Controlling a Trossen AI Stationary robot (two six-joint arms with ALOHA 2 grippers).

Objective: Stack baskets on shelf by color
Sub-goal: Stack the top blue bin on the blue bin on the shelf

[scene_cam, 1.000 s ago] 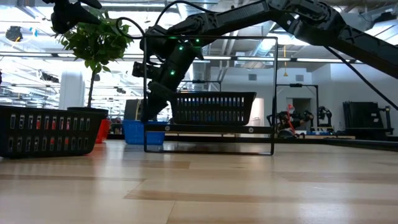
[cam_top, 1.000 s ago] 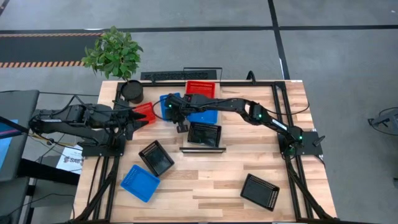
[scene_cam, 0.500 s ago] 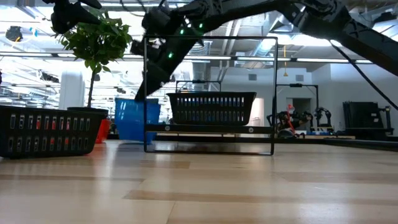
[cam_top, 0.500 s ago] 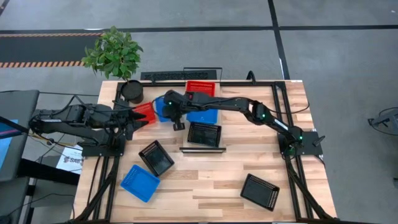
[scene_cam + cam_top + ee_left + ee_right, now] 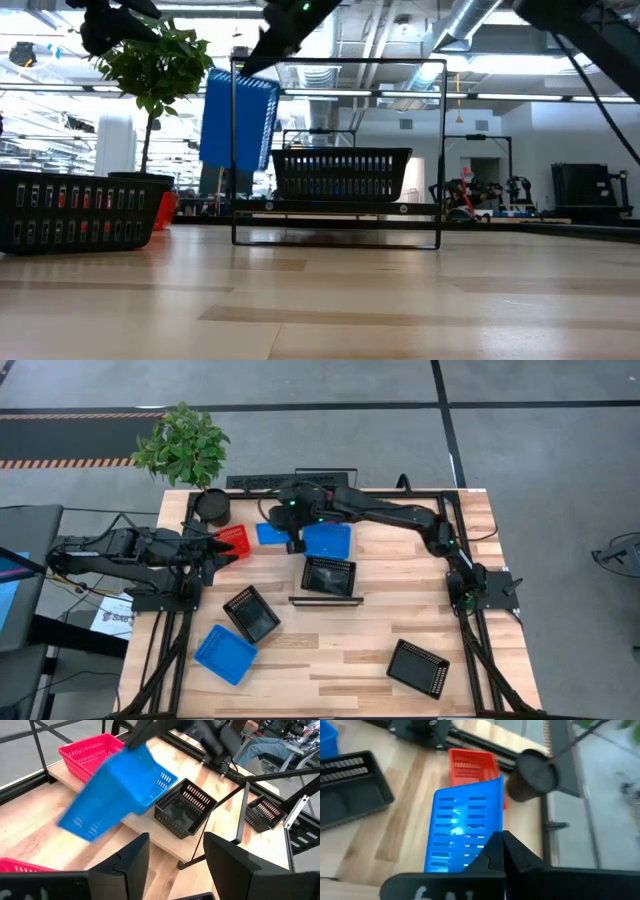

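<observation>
My right gripper (image 5: 288, 538) is high above the table's far left part, shut on a blue basket (image 5: 270, 532) that also shows in the low view (image 5: 238, 120). The shelf (image 5: 165, 837) carries a red basket (image 5: 92, 755) at its far end and a black basket (image 5: 328, 575) at its near end; a second blue basket (image 5: 328, 540) lies between them. My left gripper (image 5: 172, 865) stands open beside another red basket (image 5: 233, 540) on the table's left side, with nothing between its fingers. My right gripper pinches the blue basket by the rim of one wall (image 5: 492, 837) between its two shut fingers (image 5: 512, 852), coming from above. The basket hangs below the fingers, tipped on end and lifted clear of the table.
Loose on the table are a black basket (image 5: 250, 613), a blue basket (image 5: 225, 653) and another black basket (image 5: 418, 668). A round black pot (image 5: 212, 507) with a plant (image 5: 183, 445) stands at the far left corner. Bare wood lies near the table's middle front.
My right gripper has risen and drawn toward the table's far edge, carrying the blue basket. The basket stood on the table a second ago; it now hangs high, tipped on end and clear of the wood.
</observation>
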